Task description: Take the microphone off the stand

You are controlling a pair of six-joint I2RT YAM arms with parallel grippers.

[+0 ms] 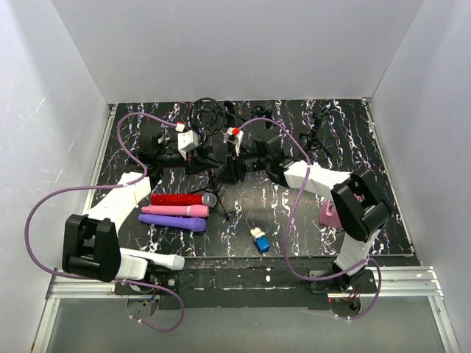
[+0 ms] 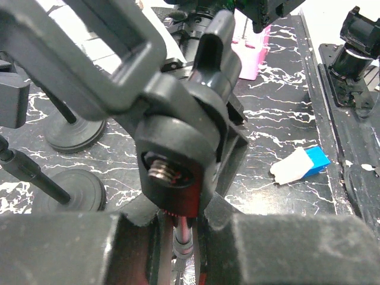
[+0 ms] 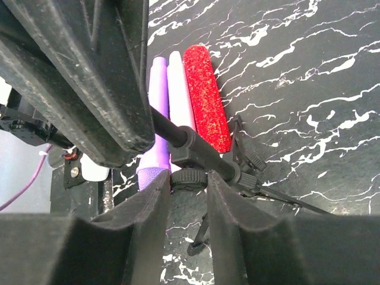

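Observation:
A small black tripod stand stands mid-table between my two grippers. My left gripper is shut on the stand's thin pole, just under its black clip head. My right gripper is closing from both sides on the knurled knob under the pole joint. A red microphone, a pink one and a purple one lie side by side on the table left of the stand. No microphone shows in the clip.
A blue-and-white block lies near the front edge. A pink object sits by the right arm. More black stands crowd the back, with round bases close to the left gripper. White walls enclose the table.

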